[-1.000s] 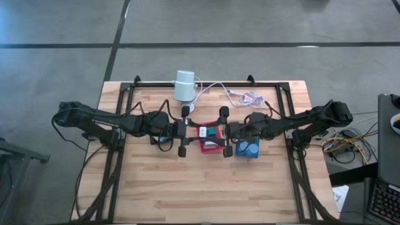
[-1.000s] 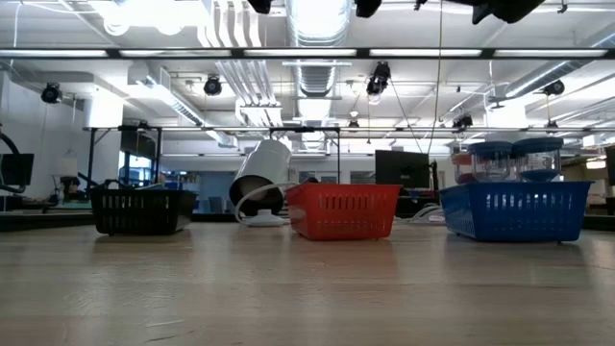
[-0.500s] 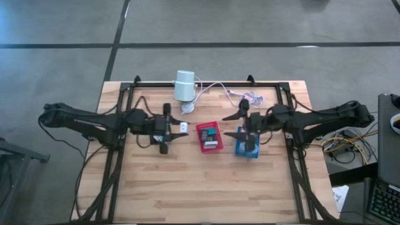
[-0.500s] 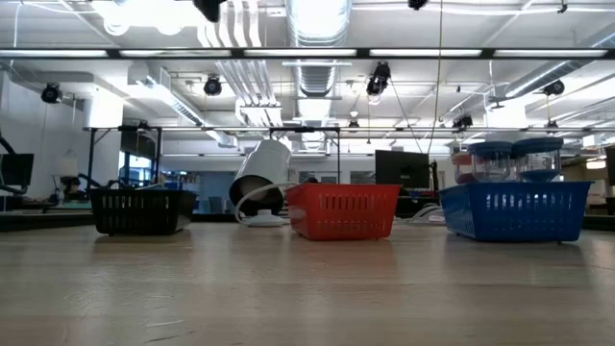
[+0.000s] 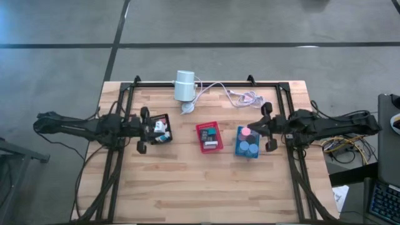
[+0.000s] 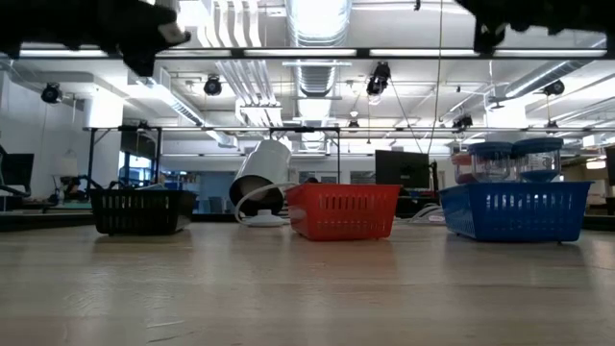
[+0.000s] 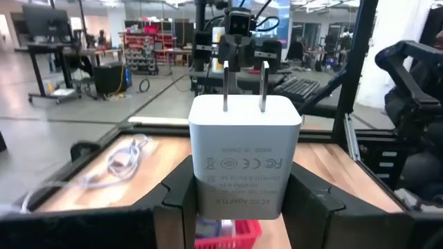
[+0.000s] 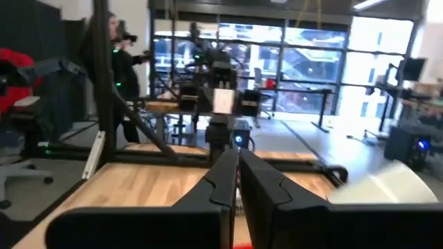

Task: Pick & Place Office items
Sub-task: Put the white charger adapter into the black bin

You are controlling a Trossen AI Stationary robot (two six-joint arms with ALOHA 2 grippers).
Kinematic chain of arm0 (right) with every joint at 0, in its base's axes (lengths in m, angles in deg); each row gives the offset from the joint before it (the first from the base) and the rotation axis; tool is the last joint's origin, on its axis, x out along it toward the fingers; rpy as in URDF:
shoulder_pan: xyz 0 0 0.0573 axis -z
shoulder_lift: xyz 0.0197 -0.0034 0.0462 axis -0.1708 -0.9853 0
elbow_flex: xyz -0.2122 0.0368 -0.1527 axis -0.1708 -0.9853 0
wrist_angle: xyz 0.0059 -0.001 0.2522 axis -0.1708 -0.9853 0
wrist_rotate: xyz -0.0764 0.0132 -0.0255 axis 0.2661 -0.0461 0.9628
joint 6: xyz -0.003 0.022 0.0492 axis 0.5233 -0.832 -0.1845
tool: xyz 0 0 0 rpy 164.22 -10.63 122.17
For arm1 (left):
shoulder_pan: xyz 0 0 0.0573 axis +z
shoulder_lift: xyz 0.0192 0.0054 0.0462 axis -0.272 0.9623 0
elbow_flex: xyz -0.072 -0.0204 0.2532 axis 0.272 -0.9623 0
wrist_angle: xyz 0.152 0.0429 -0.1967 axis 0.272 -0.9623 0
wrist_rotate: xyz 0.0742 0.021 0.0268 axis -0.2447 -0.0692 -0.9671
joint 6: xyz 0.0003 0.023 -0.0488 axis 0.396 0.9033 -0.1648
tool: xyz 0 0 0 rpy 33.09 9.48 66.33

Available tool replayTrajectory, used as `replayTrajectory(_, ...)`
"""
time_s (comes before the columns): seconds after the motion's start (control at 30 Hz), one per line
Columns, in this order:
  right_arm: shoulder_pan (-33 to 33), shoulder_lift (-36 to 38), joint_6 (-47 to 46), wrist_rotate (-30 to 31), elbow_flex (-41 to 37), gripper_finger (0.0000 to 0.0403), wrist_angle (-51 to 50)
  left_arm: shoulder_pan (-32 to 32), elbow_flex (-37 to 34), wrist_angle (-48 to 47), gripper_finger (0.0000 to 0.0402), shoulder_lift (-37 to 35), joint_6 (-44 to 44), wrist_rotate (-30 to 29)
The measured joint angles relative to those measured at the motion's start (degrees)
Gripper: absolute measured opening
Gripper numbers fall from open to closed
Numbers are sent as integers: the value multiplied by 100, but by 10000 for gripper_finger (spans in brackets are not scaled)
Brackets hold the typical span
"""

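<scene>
Wood planks ran across the table [image 5: 206,187], and behind it the low view showed an open workshop with ceiling ducts and strip lights.

The item that mattered was the white plug adapter [image 7: 243,158]. Your left gripper [image 7: 243,197] had its fingers closed against the adapter's two sides, prongs pointing away from the wrist, so it sat square and upright in the grasp. From above, that left gripper [image 5: 147,129] hung over the black tray [image 5: 164,118] at the table's left, which already held a few small pieces; holding the adapter there suggested that tray was its destination, and I judged the release had not yet happened.

Your right gripper [image 8: 237,181] showed its two fingers pressed together with nothing between them. It sat just beside the blue tray [image 5: 248,152], on that tray's right, likely pulled aside to leave the middle open. Round discs [image 5: 248,140], blue ones and a pink one, lay inside that tray.

Between the two stood the red tray [image 5: 209,137] with small teal and white pieces in it. At the far edge lay the white cylinder [image 5: 184,85], tipped over, its cable [image 5: 240,95] trailing to the right, well apart from all three trays.
</scene>
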Motion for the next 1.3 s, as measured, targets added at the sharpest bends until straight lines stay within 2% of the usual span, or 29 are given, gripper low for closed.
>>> replayTrajectory(0.27,374,987,-444,-3,-1161,12,365,0,-721,-45,140,-754,-93,-276)
replayTrajectory(0.47,439,1478,-648,-16,-1679,12,508,4,-801,-876,140,-1329,-160,-523)
replayTrajectory(0.6,439,1656,-675,-17,-2034,12,878,5,-859,-1005,140,-1693,-218,-526)
replayTrajectory(0.73,439,1724,-664,-15,-2068,12,690,11,-976,-1097,140,-2055,-240,-612)
replayTrajectory(1.0,434,1724,-426,-13,-2068,12,1005,13,-1214,-1404,140,-2603,-391,-842)
replayTrajectory(1.3,434,1720,-487,-15,-2066,12,1029,15,-1341,-1517,140,-2883,-441,-866)
